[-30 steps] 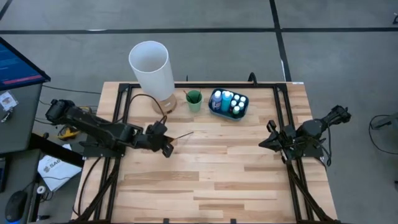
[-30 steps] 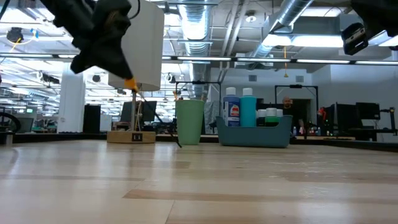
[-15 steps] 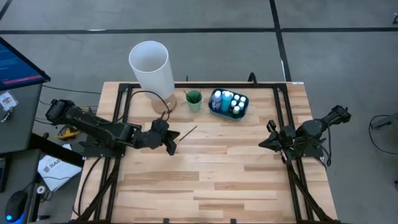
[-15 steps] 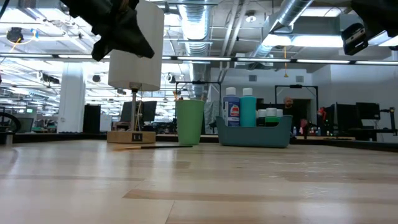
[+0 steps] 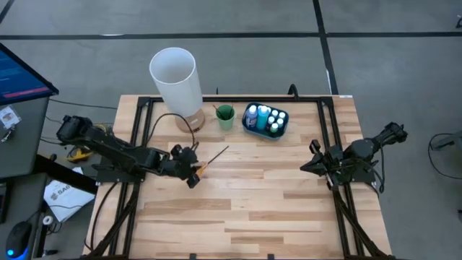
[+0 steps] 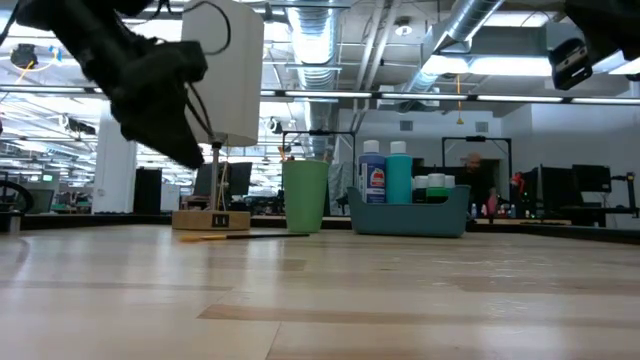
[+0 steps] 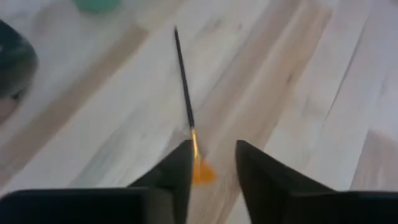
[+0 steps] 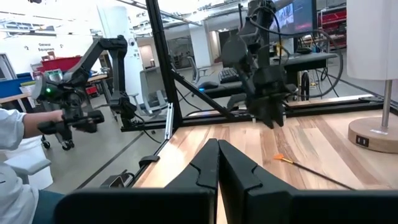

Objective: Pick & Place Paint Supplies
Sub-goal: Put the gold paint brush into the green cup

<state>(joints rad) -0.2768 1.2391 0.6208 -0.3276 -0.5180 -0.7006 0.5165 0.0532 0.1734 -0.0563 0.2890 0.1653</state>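
Observation:
A thin dark brush (image 5: 215, 157) with an orange bristle tip lies flat on the table, also seen in the left wrist view (image 7: 184, 87) and the low view (image 6: 250, 235). My left gripper (image 5: 192, 173) hovers open just above the bristle end (image 7: 200, 171), one finger on each side of it (image 7: 213, 146), touching nothing. The white-capped bottles stand in the blue tray (image 5: 266, 120) at the far edge. My right gripper (image 5: 316, 157) waits shut at the table's right side (image 8: 217, 149).
A small green cup (image 5: 224, 115) stands left of the tray with a dark stick in it. A tall white cylinder (image 5: 173, 76) on a round wooden base stands at the far left. A black frame runs along the table's edges. A person's sleeve (image 8: 12, 155) shows beyond the table.
The brush was tilted, with its bristle end up at my left gripper and its tail on the table. It has come free and now lies flat. My left gripper swung briefly toward the far edge, then came down lower and drew back toward the left.

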